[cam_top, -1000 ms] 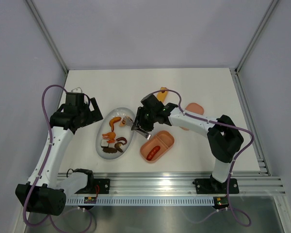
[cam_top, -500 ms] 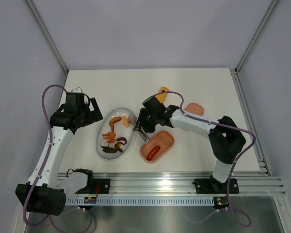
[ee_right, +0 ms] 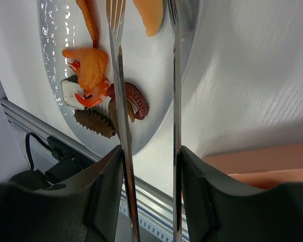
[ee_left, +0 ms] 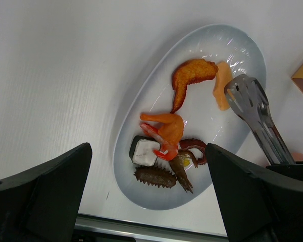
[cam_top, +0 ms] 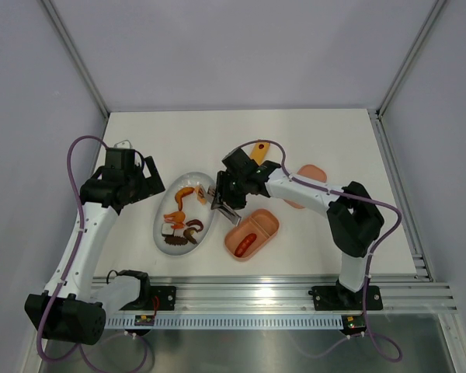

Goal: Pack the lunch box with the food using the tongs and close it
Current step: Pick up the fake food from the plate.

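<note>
My right gripper (cam_top: 224,196) is shut on the silvery tongs (ee_right: 118,75), one tong arm against each finger. The tongs' tips (ee_left: 248,96) hang apart with nothing between them over the right end of the white oval plate (cam_top: 165,242), beside a pale orange slice (ee_left: 222,92). The food on the plate includes an orange shrimp (ee_left: 164,126), a brown fried piece (ee_left: 192,74), a dark-and-white cube (ee_left: 144,151) and a spiky brown piece (ee_left: 156,176). The pink lunch box (cam_top: 266,221) lies right of the plate with a red sausage (cam_top: 246,241) inside. My left gripper (cam_top: 145,186) stands open above the plate's left side.
The pink lid (cam_top: 312,177) lies behind the right arm's forearm. A yellow-orange flat bar (cam_top: 258,150) sits just behind the right gripper. The table's near edge with the metal rail (cam_top: 241,299) runs close below the plate and the lunch box.
The right wrist dipped toward the lunch box half a second ago and has swung back left, so the tongs' tips are over the plate again. The tong arms have spread slightly. The left arm is still.
</note>
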You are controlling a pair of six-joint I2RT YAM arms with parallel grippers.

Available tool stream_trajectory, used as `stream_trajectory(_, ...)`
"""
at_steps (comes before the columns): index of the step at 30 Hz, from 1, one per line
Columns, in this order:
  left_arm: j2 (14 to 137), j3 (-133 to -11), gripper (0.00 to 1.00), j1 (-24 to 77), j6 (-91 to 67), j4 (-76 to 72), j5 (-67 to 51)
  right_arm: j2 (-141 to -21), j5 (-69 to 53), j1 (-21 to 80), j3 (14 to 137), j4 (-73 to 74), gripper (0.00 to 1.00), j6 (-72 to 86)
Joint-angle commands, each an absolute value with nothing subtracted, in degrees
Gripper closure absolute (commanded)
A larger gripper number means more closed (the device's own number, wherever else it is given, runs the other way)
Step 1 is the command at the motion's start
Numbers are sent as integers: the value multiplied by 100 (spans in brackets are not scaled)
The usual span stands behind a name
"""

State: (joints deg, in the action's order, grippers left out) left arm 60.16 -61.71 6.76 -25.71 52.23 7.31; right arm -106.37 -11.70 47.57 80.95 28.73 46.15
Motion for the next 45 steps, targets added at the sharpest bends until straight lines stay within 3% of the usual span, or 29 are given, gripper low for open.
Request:
stream_trajectory(1,6012,-6223,1,642,-2514,5045,721,-10793,-1406,4825,8525,3164,47,4175)
stream_trajectory(11,6012,-6205,1,650,-2514,5045,738,-11057,-1626,4975,8754,3270,49,3946)
stream_trajectory(25,5959,-6223,1,642,-2487,5098,765,-10881,-1670,5019,8561,2936,65,4095)
stream_trajectory(31,5959,-6231,1,642,-2496,5098,756,-10714,-1591,5019,8446,2795,76,4210)
stream_trajectory(37,5950,-6214,1,650,-2479,5098,773,-10434,-1459,5027,8350,2848,100,4228)
stream_trajectory(45,5950,-6144,1,642,-2496,5045,738,-10134,-1380,5019,8183,2953,100,4184)
